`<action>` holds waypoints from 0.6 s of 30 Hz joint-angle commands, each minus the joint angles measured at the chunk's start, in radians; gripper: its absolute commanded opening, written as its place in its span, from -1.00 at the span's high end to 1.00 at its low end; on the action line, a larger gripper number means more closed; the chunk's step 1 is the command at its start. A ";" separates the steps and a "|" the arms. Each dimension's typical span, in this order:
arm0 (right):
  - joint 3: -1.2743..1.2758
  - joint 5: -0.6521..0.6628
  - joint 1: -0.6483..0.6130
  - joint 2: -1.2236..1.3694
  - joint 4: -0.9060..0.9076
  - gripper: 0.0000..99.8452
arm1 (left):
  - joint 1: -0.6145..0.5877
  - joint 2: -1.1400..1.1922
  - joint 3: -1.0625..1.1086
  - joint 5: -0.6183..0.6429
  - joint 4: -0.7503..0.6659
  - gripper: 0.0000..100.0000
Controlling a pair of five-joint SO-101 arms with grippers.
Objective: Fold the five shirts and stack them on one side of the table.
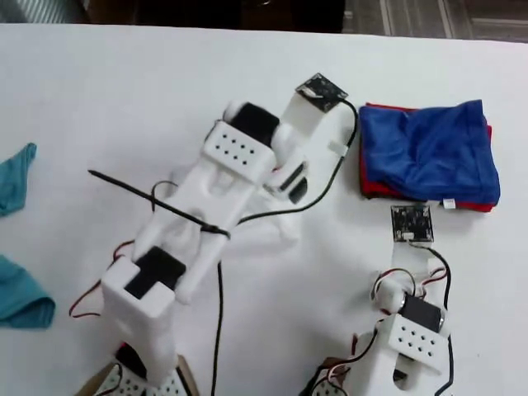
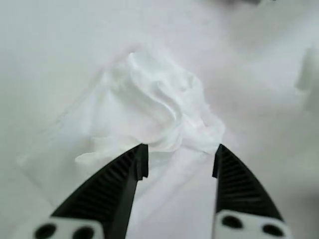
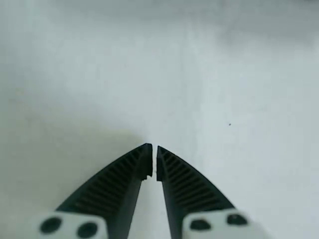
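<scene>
A crumpled white shirt [image 2: 159, 104] lies on the white table just ahead of my left gripper [image 2: 179, 159], whose black fingers stand open above it. From above, the left arm [image 1: 214, 190] stretches across the table's middle, and part of the white shirt [image 1: 268, 229] shows beside it. A folded blue shirt [image 1: 429, 148] rests on a red shirt [image 1: 371, 188] at the right. Two teal shirts [image 1: 16, 177] [image 1: 21, 297] lie at the left edge. My right gripper [image 3: 153, 149] is shut over bare table with nothing in it.
The right arm [image 1: 412, 330] sits near the front right, just in front of the blue and red stack. Black cables [image 1: 219, 297] run along the left arm. The table's far side [image 1: 124, 74] is bare white surface.
</scene>
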 commanded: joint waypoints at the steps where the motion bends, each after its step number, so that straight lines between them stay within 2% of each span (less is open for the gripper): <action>1: -0.006 -0.005 0.001 -0.019 -0.016 0.96 | -0.037 -0.020 -0.114 -0.055 0.055 0.58; 5: -0.003 -0.005 0.001 -0.019 -0.016 0.96 | -0.160 -0.020 -0.286 -0.133 0.155 0.68; 8: -0.002 -0.005 0.001 -0.019 -0.016 0.96 | -0.318 -0.021 -0.401 -0.147 0.199 0.94; 10: -0.002 -0.005 0.001 -0.019 -0.016 0.96 | -0.431 -0.037 -0.444 -0.124 0.201 0.92; 14: -0.003 -0.003 -0.001 -0.018 -0.042 0.96 | -0.571 -0.127 -0.386 -0.100 0.203 0.95; 18: -0.081 0.003 -0.073 -0.007 -0.028 0.95 | -0.706 -0.307 -0.165 -0.155 0.201 0.95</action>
